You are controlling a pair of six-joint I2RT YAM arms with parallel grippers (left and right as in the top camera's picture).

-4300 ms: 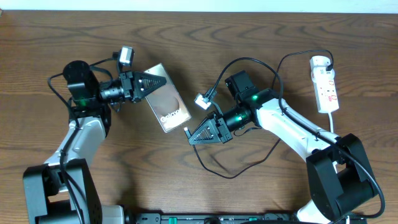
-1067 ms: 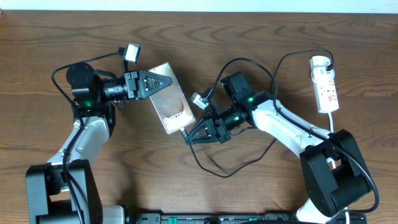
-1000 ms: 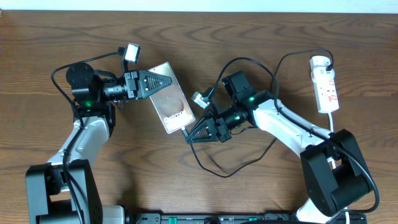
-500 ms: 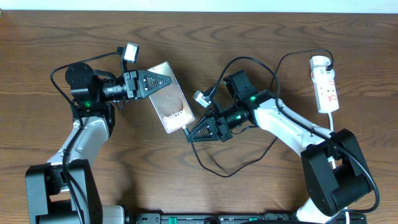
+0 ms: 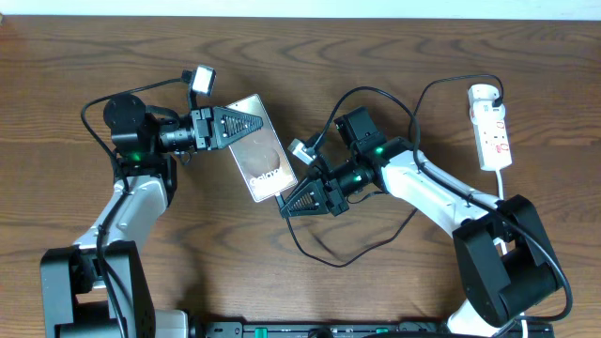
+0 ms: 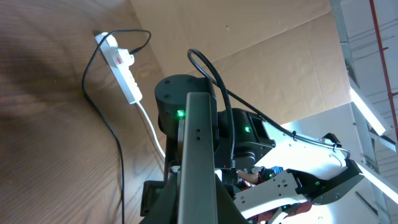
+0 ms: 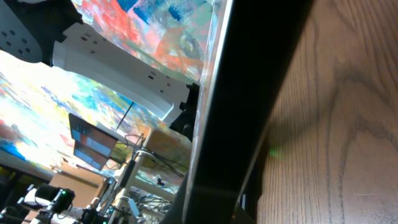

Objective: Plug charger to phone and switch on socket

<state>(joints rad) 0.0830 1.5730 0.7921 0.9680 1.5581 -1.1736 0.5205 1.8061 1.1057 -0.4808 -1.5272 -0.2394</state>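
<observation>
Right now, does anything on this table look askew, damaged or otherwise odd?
Nothing damaged or spilled. The flat brown rectangular phone sits diagonally, its upper end pinched by the left gripper, and the thin black charger cable sprawls in loose loops beside the right arm.

Wood-grain table (image 5: 394, 56) all round the phone (image 5: 263, 155), brown with a soft satin sheen. The phone itself is glossy, catching light across its face. Well right of it, the socket (image 5: 492, 127) shows smooth white plastic. Below the phone, the charger (image 5: 329, 258) cable looks matt black, rubbery.
</observation>
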